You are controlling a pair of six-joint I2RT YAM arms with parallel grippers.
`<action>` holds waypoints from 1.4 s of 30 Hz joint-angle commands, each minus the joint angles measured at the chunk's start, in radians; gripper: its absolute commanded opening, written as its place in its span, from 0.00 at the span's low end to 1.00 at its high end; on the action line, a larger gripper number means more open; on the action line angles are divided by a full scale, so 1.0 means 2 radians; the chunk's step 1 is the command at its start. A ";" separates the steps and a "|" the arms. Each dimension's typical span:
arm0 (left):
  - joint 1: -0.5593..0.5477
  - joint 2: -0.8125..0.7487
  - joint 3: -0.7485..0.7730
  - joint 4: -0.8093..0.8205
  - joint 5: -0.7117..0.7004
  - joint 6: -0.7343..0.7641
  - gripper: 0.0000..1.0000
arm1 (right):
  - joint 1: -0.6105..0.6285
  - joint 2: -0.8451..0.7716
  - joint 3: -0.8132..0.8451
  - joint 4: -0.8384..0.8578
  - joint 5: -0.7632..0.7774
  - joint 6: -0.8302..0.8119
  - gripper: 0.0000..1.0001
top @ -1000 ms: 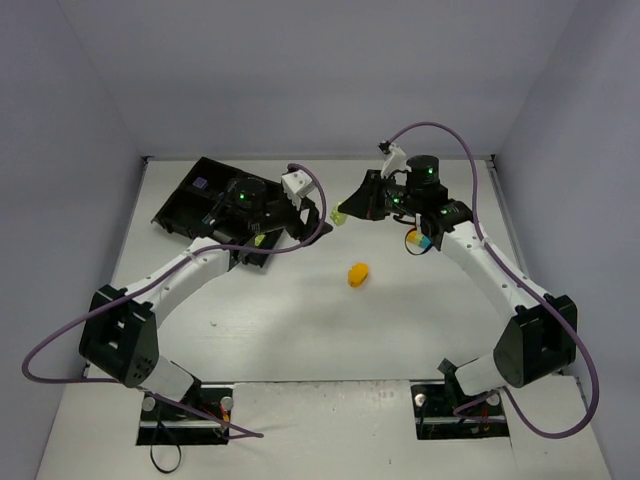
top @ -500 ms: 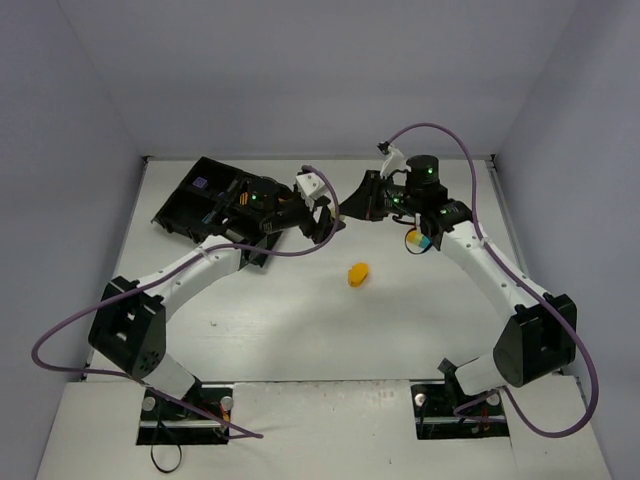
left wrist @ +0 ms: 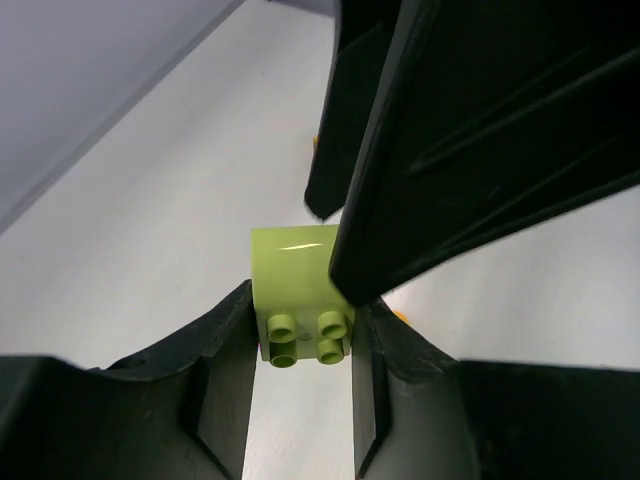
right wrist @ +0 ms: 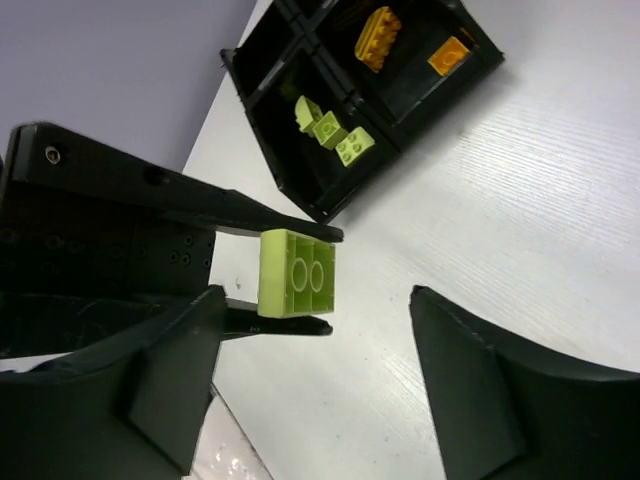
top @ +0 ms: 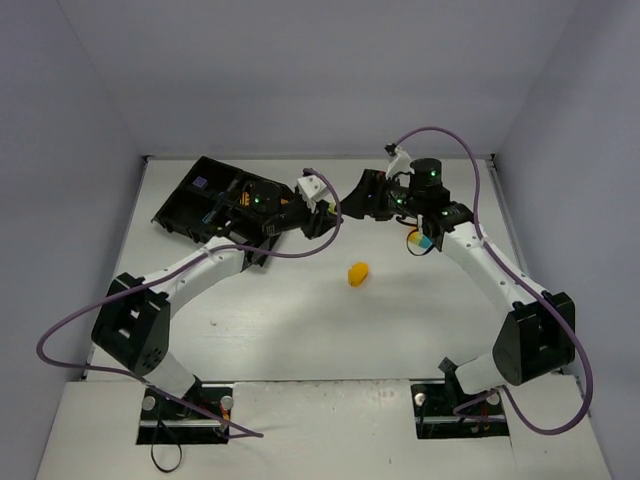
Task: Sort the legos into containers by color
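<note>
1. We see left pincer [left wrist: 300, 325] clamped on yellow-green brick [left wrist: 298, 270]
2. Right pincer [right wrist: 318, 300] gapes wide either side of it
3. Black tray [top: 175, 210] lies left of the brick, by the left arm [top: 200, 265]; its yellow-green compartment [right wrist: 290, 150] is the nearest one

the held brick [right wrist: 297, 273] is lime. the tray [right wrist: 285, 180] is black, with orange bricks [right wrist: 380, 38] and lime bricks [right wrist: 330, 130] inside; a speck [top: 199, 184] there looks purple, perhaps. an orange piece [top: 358, 274] lies on the white table [top: 300, 330].
</note>
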 commanded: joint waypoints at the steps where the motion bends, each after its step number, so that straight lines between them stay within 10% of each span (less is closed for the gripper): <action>1: 0.010 -0.021 -0.015 0.042 -0.025 -0.010 0.00 | -0.015 -0.024 -0.005 0.021 0.022 -0.005 0.73; 21: 0.174 0.008 0.023 -0.235 -0.305 -0.165 0.05 | -0.055 -0.078 -0.057 -0.015 0.172 -0.049 0.79; 29: 0.175 0.040 0.065 -0.306 -0.346 -0.171 0.43 | -0.057 -0.084 -0.067 -0.018 0.177 -0.056 0.79; 42: 0.098 0.042 0.123 -0.337 -0.267 -0.136 0.69 | -0.077 -0.108 -0.087 -0.035 0.226 -0.064 0.79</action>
